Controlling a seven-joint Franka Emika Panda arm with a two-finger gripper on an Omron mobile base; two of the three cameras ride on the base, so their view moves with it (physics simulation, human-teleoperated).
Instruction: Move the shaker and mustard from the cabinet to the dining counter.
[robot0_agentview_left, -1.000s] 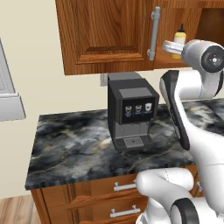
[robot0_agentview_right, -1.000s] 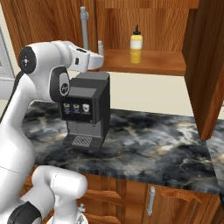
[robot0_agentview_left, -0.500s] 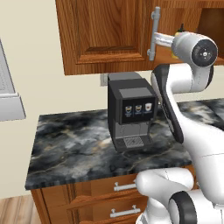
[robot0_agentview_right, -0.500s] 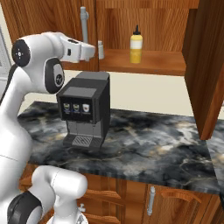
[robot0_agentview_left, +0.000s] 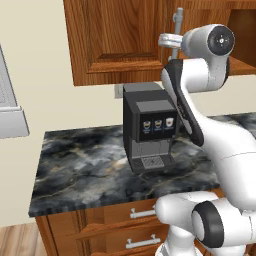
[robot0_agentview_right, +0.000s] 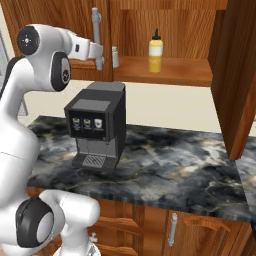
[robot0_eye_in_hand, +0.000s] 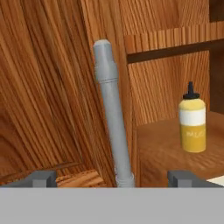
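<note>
Wooden cabinet (robot0_agentview_right: 165, 70) shelf holds mustard (robot0_agentview_right: 155, 50) well inside its edge, hand (robot0_agentview_right: 100, 56) spread wide beside shaker (robot0_agentview_right: 115, 57).

In the left base view the arm covers the open part of the cabinet (robot0_agentview_left: 120, 40), so its shelf contents are hidden. In the right base view the shaker (robot0_agentview_right: 115, 56) stands just beside the gripper (robot0_agentview_right: 99, 56); it is too small to show any detail, and the fingers' spread cannot be made out there. In the hand view the handle (robot0_eye_in_hand: 113, 131) hides the shelf's near corner, and the mustard (robot0_eye_in_hand: 192, 124) label is blurred.
</note>
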